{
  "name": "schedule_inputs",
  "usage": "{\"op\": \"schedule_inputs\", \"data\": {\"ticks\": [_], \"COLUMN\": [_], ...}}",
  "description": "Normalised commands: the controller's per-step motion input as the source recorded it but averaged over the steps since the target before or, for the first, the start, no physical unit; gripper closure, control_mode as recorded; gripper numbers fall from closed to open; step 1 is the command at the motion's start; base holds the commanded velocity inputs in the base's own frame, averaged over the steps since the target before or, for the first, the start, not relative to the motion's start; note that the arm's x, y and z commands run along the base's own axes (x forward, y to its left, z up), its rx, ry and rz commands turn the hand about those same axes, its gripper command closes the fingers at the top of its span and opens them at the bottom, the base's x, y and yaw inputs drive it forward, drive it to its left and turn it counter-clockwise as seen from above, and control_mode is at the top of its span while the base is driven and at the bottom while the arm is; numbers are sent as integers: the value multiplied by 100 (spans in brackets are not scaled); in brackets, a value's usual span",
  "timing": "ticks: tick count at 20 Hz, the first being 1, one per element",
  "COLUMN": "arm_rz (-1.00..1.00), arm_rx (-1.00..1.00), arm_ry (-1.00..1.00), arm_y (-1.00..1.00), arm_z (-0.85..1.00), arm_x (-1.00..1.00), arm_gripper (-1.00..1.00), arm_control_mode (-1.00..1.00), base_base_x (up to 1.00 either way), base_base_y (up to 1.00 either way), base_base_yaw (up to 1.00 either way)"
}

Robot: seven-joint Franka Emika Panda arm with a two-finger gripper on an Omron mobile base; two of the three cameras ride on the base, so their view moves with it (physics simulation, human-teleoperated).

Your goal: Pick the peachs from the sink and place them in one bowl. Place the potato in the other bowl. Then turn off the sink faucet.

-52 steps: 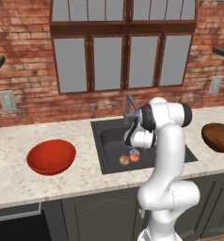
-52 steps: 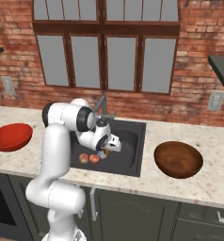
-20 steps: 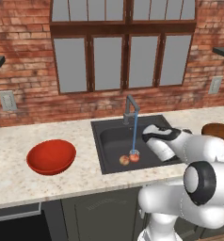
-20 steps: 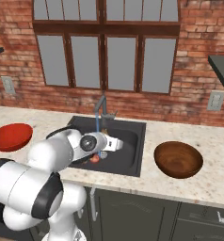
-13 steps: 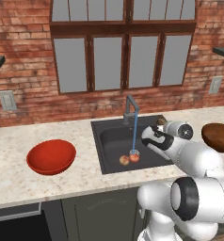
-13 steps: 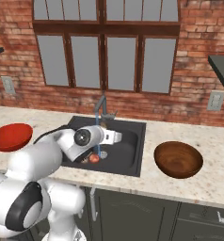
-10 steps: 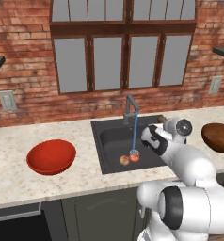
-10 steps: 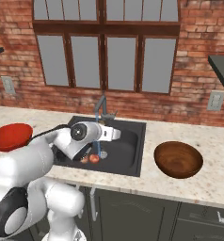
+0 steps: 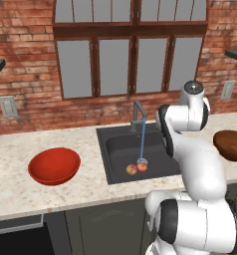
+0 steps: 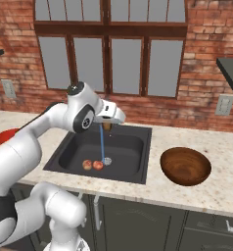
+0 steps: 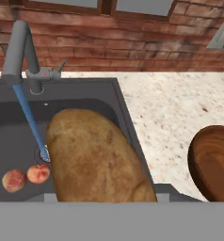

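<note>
While the tap (image 9: 137, 113) runs a thin blue stream down to the drain (image 10: 107, 160), the red bowl (image 9: 54, 166) sits empty on the counter (image 9: 11, 184) left of the sink (image 9: 118, 149), well apart from it. In the sink, two peaches lie touching near the front edge just left of the drain: the paler one (image 9: 131, 170) on the left, the redder one (image 9: 142, 167) on the right beside the stream. The arm reaches over the sink's right side, and the gripper (image 10: 108, 117) hangs above the basin near the tap. In the hand view the potato (image 11: 95, 160) looms large and close, right where the fingers would be, so it looks gripped, though the fingertips are hidden behind it and how wide the jaws stand cannot be told exactly. It is raised above the sink's right part, not resting on the basin floor. Right of the sink the brown bowl (image 10: 185, 165) sits empty on the counter, near the front edge. A brick wall (image 9: 21, 74) and window (image 9: 130, 55) stand behind.
</note>
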Motion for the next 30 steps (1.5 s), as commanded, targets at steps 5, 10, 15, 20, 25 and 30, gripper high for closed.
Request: {"op": "schedule_inputs", "data": {"ticks": [5,10,15,20,25,30], "arm_rz": [-3,0,0,0,0,0], "arm_rx": [0,0,0,0,0,3], "arm_ry": [23,0,-5,-13,-12,-3], "arm_y": [-28,-43,-42,-34,-49,-50], "arm_z": [28,-15,-41,-42,-11,-2], "arm_x": [-35,-42,-24,-8,-2,0], "arm_gripper": [100,100,100,100,100,100], "arm_control_mode": [-100,-100,-100,-100,-100,-100], "base_base_x": [0,0,0,0,0,0], "base_base_y": [0,0,0,0,0,0], "base_base_yaw": [0,0,0,0,0,0]}}
